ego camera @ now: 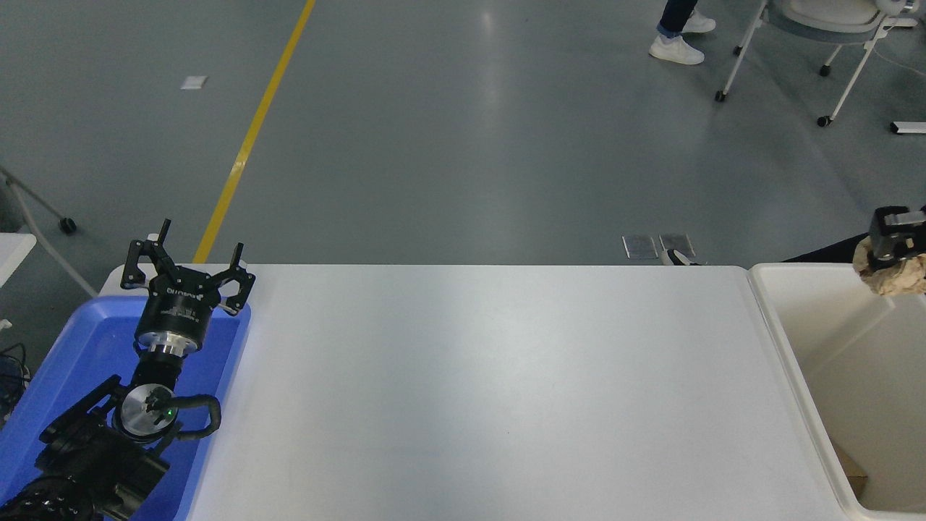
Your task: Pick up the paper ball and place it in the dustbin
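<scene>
At the picture's right edge my right gripper [895, 250] is shut on the tan crumpled paper ball [895, 275], holding it in the air above the far end of the cream-white dustbin [785, 340]. Only the gripper's tip shows; the rest of the arm is out of frame. The dustbin stands at the table's right end, its deep inside open below the ball. My left gripper [189, 262] is parked at the lower left over a blue tray, fingers spread open and holding nothing.
A shallow blue tray [65, 362] lies at the table's left end under the left arm. The white table [477, 391] spreads between tray and dustbin. A brown scrap [854, 474] lies on the dustbin's floor. Beyond the table, a person's feet and a wheeled chair stand on the grey floor.
</scene>
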